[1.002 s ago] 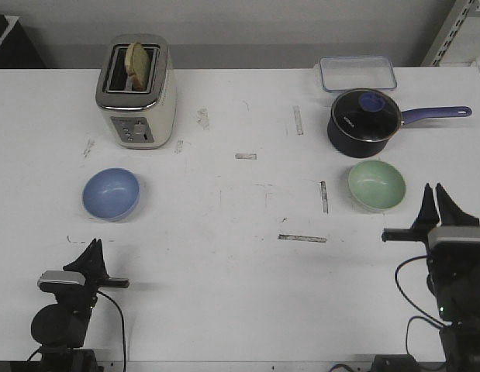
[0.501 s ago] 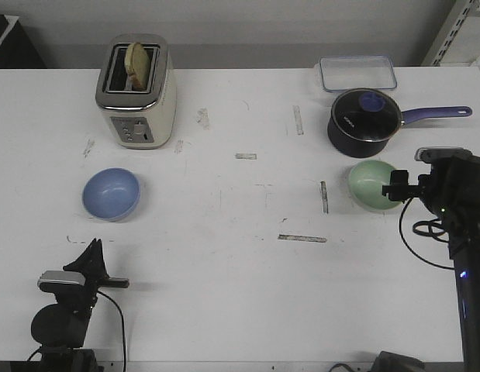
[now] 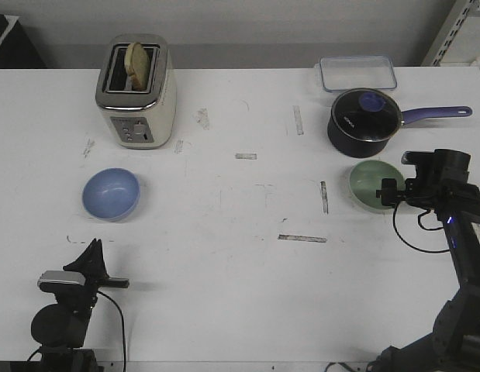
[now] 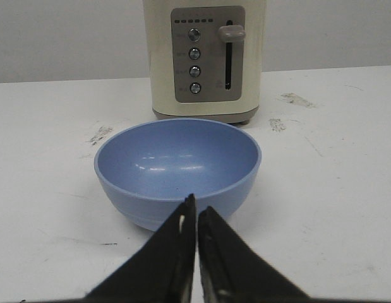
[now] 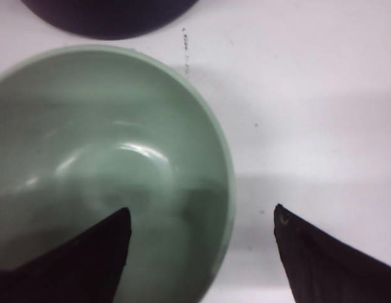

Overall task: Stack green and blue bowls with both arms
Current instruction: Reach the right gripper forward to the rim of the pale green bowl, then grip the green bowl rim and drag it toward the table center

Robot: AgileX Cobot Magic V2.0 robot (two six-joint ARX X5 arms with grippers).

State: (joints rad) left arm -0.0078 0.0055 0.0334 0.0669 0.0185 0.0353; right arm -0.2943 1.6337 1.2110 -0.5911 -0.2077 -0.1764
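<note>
Here the right gripper (image 5: 201,221) stands wide, one finger (image 5: 75,259) inside the green bowl (image 5: 113,170) and the other outside its rim over the bare table (image 5: 309,95), so the rim lies between them; whether either finger touches the bowl cannot be told; in the front view this gripper (image 3: 401,194) sits at the right edge of the green bowl (image 3: 371,184), at mid-right of the frame, with the right arm (image 3: 461,256) running down to the lower right corner; just above the bowl stands a dark pan (image 3: 364,118) with a purple handle, and above that a clear box (image 3: 357,73). The left gripper (image 4: 196,218) is closed to a thin slit, holding nothing, with the blue bowl (image 4: 177,169) just beyond its tips and a toaster (image 4: 204,60) behind; in the front view it (image 3: 94,249) sits low at lower left, apart from the blue bowl (image 3: 111,194) at mid-left; the toaster (image 3: 136,91), bread in its slot, stands at upper left; the bowls lie well apart.
</note>
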